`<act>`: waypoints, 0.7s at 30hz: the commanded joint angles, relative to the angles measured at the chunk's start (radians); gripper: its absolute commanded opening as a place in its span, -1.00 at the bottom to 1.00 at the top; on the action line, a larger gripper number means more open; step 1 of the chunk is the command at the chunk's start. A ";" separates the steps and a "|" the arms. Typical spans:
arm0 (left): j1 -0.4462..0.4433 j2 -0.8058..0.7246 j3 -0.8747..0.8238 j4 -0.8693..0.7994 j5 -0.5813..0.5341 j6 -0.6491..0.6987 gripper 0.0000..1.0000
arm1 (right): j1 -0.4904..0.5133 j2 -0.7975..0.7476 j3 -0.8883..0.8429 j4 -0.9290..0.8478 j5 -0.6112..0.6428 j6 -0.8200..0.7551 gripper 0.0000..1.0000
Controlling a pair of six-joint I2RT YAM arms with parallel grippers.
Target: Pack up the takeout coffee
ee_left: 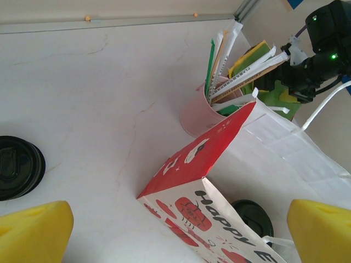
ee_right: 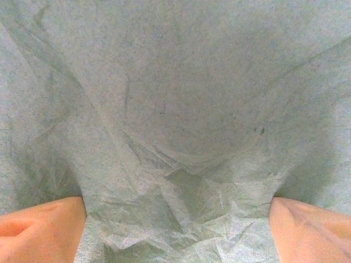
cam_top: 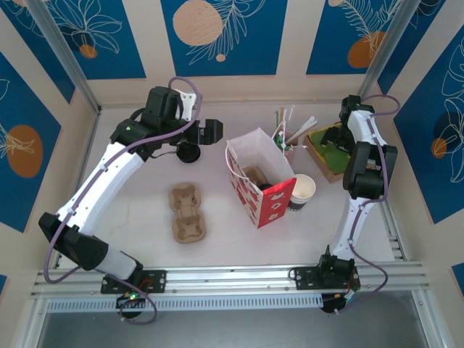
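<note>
The takeout coffee shows as a round black lid point(ee_left: 253, 217) down inside the red and white paper bag point(ee_left: 204, 164), which stands open in the middle of the table point(cam_top: 262, 190). My left gripper point(ee_left: 180, 220) is open, its yellow fingers point(ee_left: 33, 233) spread wide, and it hovers to the bag's left point(cam_top: 210, 132) with nothing between them. My right gripper point(ee_right: 176, 213) is open too, with orange fingertips point(ee_right: 41, 230) far apart just over crumpled green paper point(ee_right: 175, 126). In the top view it hangs over the green-filled box point(cam_top: 330, 138).
A lidless white and brown cup point(cam_top: 303, 190) stands against the bag's right side. A loose black lid point(cam_top: 190, 152) lies near the left gripper. A cardboard cup carrier point(cam_top: 187, 212) lies front left. A pink cup of stirrers point(cam_top: 286, 143) stands behind the bag, beside the box point(cam_top: 324, 168).
</note>
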 commanded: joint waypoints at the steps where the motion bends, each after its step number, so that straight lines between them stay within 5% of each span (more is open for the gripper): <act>1: 0.013 -0.035 -0.007 0.000 0.013 -0.002 1.00 | 0.002 0.009 -0.001 -0.017 0.008 -0.002 0.73; 10: 0.016 -0.048 -0.021 0.000 0.010 -0.003 1.00 | 0.005 0.013 -0.033 -0.010 -0.023 -0.006 0.13; 16: 0.019 -0.051 -0.024 0.004 0.014 -0.005 1.00 | 0.002 -0.009 -0.041 -0.009 -0.035 -0.008 -0.48; 21: 0.019 -0.051 -0.029 0.006 0.014 -0.004 1.00 | 0.003 -0.056 -0.038 -0.020 -0.033 -0.003 -0.65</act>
